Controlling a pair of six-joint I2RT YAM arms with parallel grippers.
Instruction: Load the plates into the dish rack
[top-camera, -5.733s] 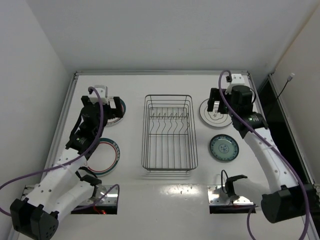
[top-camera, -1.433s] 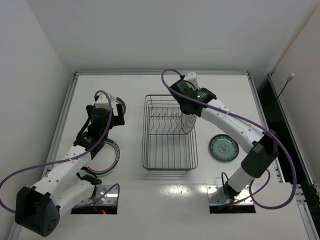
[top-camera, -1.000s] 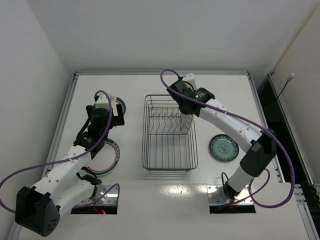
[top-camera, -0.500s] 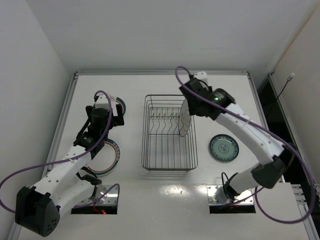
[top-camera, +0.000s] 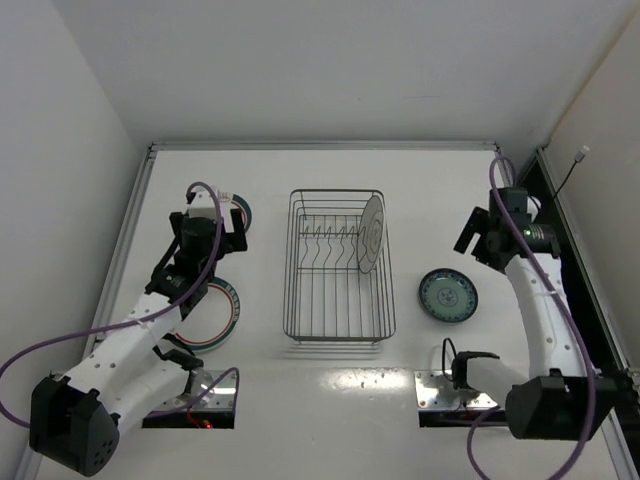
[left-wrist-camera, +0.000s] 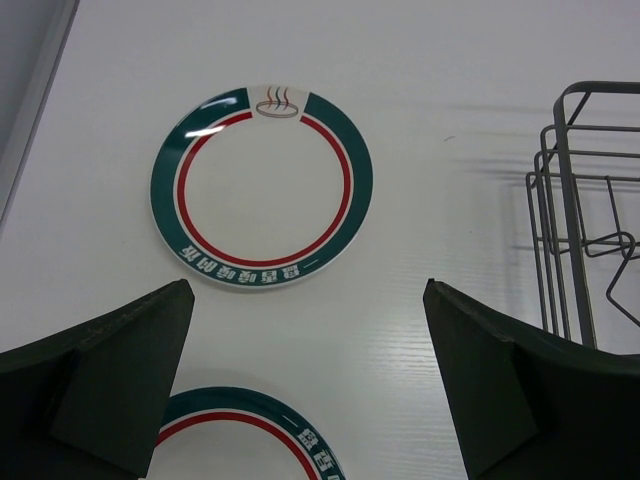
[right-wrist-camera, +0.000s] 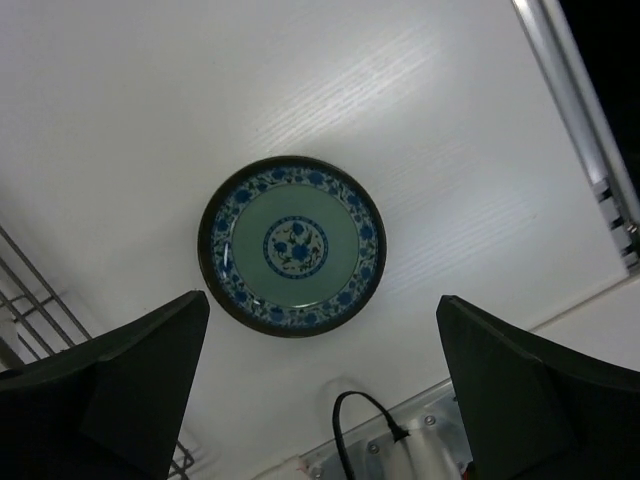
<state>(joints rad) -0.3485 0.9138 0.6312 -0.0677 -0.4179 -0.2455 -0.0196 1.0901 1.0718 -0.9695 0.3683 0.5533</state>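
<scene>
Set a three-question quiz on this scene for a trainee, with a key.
1. True or false: a plate stands on edge in the rack.
2. The right gripper is: A) open, B) shut on a plate, C) out of view.
3. How many plates lie flat on the table?
Key: 1 true. 2 A. 3 three: two ringed plates near the left gripper, and a teal plate below the right one.
</scene>
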